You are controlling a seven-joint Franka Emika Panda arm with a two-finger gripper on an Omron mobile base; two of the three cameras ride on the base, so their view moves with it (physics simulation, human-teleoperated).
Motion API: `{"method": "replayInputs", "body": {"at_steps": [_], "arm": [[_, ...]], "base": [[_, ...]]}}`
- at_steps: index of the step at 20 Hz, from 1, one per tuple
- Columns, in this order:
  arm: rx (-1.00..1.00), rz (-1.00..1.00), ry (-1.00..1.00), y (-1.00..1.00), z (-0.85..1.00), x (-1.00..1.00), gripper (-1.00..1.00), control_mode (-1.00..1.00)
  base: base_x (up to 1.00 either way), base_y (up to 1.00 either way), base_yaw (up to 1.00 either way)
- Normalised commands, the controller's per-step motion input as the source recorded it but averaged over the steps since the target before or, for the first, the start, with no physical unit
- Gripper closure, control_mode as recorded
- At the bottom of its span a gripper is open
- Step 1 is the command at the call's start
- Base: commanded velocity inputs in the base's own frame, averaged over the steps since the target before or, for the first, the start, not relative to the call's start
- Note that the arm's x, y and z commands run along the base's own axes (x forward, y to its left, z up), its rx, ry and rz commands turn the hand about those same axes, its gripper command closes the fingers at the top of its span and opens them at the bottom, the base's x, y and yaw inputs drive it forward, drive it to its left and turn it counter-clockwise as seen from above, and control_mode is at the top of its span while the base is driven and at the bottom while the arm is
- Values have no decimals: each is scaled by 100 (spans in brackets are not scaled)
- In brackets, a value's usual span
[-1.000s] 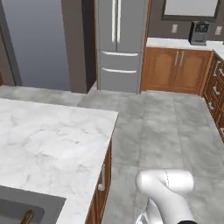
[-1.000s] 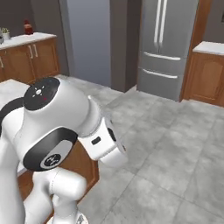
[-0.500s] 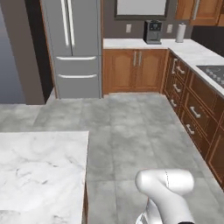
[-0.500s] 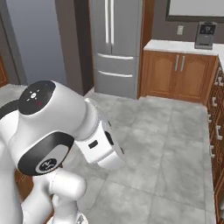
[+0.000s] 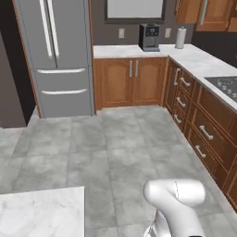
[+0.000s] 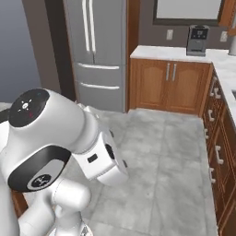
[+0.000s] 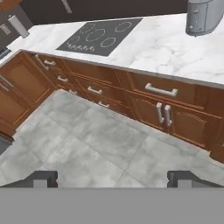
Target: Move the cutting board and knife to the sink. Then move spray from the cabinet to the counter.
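Observation:
My gripper is open, its two dark fingertips wide apart with nothing between them, hanging over grey floor tiles in front of wooden base units. The counter is a white marble worktop that runs along the wall and around the corner. A reddish-brown wall cabinet with a silver bar handle hangs at the top right, its doors shut. A corner of the marble island shows at the lower left. The cutting board, knife, sink and spray are out of view.
A tall grey fridge stands at the left. A coffee machine and a paper-towel roll sit on the back worktop. A black cooktop and a grey appliance lie on the side worktop. Open tiled floor lies between.
The whole picture has swung: the base has turned right. The fridge has slid left, the corner worktop and cooktop have come into view, and the island has dropped to the lower left.

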Motion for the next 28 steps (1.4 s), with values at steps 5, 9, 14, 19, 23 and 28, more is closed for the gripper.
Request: {"method": "replayInputs", "body": {"at_steps": [5, 9, 14, 19, 23, 28], "arm": [[0, 0, 0, 0, 0, 0, -100, 100], [0, 0, 0, 0, 0, 0, -100, 100], [0, 0, 0, 0, 0, 0, -100, 100], [0, 0, 0, 0, 0, 0, -100, 100], [0, 0, 0, 0, 0, 0, -100, 100], [0, 0, 0, 0, 0, 0, -100, 100]], "base": [[100, 0, 0], [100, 0, 0], [100, 0, 0], [100, 7, -2], [100, 23, -8], [100, 32, -11]]}}
